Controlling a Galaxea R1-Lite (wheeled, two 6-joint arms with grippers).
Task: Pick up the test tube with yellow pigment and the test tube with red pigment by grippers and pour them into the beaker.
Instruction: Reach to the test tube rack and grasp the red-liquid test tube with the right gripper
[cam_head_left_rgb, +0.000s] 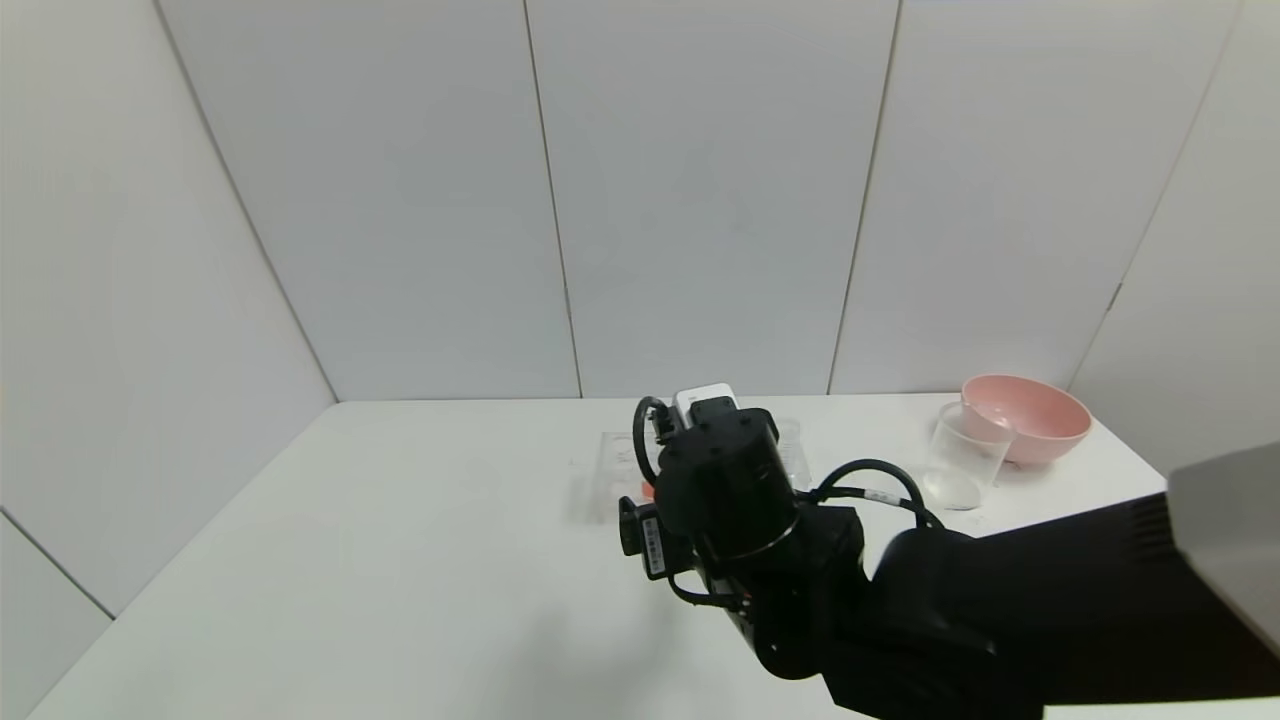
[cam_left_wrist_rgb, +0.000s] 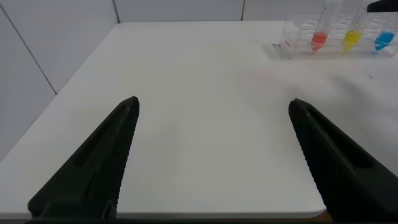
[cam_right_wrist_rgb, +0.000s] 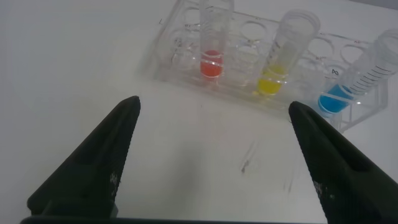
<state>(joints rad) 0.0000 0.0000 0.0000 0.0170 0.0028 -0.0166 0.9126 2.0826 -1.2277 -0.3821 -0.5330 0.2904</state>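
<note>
Revealing 3 racked tubes, the open right tool (cam_right_wrist_rgb: 211, 155) view beats the head's.

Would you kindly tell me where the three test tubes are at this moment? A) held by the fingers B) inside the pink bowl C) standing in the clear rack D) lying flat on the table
C: the red, yellow and blue tubes all stand in the clear rack; the right gripper is open and empty before them.

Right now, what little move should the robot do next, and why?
Probably ease the open right gripper forward to the clear tube with yellow liquid. It stands upright in the clear plastic rack just ahead, between red and blue tubes, and nothing is held yet.
</note>
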